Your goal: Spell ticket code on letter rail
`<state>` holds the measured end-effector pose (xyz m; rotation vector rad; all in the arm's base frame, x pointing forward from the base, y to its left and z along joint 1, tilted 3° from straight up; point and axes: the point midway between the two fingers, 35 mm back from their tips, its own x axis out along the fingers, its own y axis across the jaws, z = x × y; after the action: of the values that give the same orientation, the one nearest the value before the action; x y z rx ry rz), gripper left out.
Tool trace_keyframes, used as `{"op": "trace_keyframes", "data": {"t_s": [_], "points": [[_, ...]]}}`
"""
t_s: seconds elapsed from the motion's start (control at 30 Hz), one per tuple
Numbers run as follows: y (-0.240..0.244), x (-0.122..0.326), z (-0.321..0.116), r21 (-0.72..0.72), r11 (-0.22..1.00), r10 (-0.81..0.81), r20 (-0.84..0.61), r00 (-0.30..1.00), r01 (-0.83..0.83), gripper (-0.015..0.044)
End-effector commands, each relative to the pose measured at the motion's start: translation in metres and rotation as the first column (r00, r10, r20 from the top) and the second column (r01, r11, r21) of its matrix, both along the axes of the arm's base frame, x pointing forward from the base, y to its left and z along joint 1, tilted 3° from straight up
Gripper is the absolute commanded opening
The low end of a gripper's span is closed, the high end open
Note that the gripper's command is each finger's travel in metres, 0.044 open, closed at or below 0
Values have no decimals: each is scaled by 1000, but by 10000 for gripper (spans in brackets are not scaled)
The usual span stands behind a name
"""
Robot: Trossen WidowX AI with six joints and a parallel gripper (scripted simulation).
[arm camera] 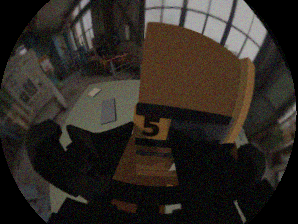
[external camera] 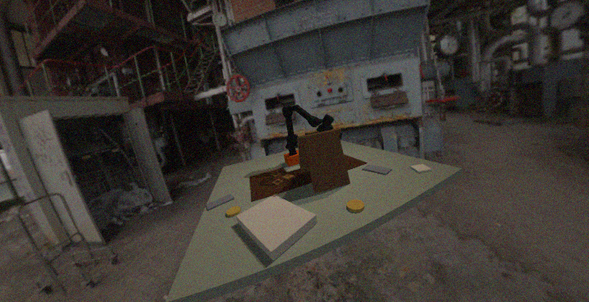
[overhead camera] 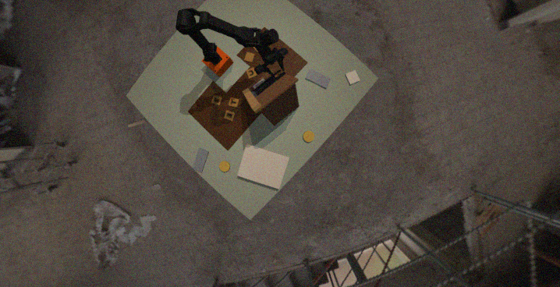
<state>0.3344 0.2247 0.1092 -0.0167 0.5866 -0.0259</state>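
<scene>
My gripper (overhead camera: 272, 69) (arm camera: 150, 127) is shut on a tile marked 5 (arm camera: 151, 127), which stands against the dark rail (arm camera: 185, 113) (overhead camera: 269, 84) of the upright brown board (arm camera: 190, 70) (external camera: 325, 160). The tile is near the rail's left end in the wrist view. Whether it is inside the rail cannot be told. In the top view, three tiles (overhead camera: 216, 100) (overhead camera: 233, 101) (overhead camera: 228, 115) lie on the brown base, one marked tile (overhead camera: 250, 72) lies beside the gripper and a plain tile (overhead camera: 249, 56) lies further back. The board hides the gripper in the exterior view. No ticket print is readable.
A large pale block (overhead camera: 263, 166) (external camera: 276, 221), yellow discs (overhead camera: 308, 136) (overhead camera: 224, 166), grey slabs (overhead camera: 317, 79) (overhead camera: 201, 160) and a small white block (overhead camera: 352, 77) (external camera: 421, 168) stand around the board on the pale green counter (overhead camera: 168, 89). The orange arm base (overhead camera: 219, 62) is behind the tiles.
</scene>
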Motion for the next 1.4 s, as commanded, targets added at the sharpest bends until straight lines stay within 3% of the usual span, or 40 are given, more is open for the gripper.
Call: {"op": "trace_keyframes", "data": {"t_s": [0.0,1.37], "points": [[-4,-1,-1,-5,1000,5,-2,1000,-5,0],[-34,-2,0,-8,1000,5,-2,1000,-5,0]]}}
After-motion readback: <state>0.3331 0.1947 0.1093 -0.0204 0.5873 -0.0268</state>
